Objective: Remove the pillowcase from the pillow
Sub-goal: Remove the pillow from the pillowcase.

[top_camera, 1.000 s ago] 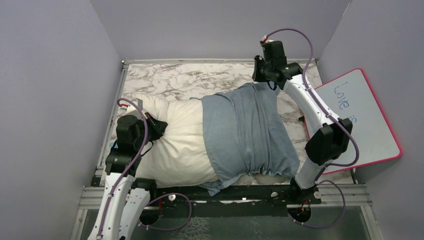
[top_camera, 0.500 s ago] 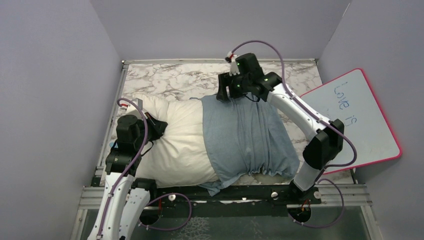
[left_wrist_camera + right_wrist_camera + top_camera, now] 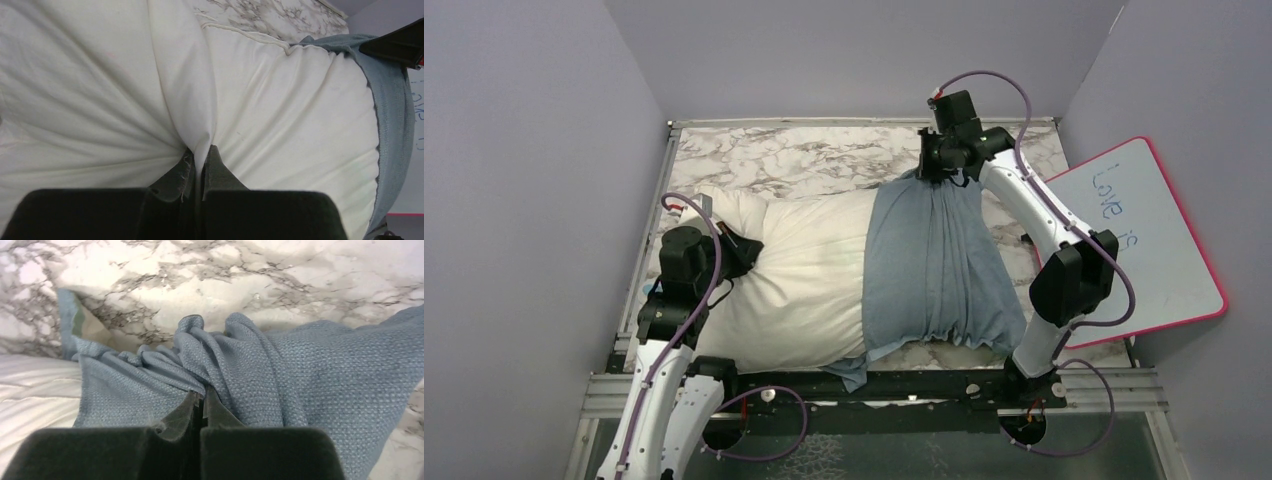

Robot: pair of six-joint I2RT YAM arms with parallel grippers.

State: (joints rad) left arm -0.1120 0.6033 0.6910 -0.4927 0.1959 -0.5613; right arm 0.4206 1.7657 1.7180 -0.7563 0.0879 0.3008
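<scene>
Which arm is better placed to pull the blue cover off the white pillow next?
Probably the right. The right gripper is shut on a bunched fold of the pillowcase at the far edge, ready to drag it away. The left gripper pinches the bare pillow, anchoring it.

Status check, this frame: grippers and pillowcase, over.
Left gripper shut on pillow. Right gripper shut on pillowcase, far edge. Pillowcase covers pillow's right end. Nothing in the way.

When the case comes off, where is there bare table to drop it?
The widest bare table lies at the far side, behind the pillow and left of the right gripper. A narrow strip runs between the pillowcase and the right arm. The near edge is crowded.
</scene>
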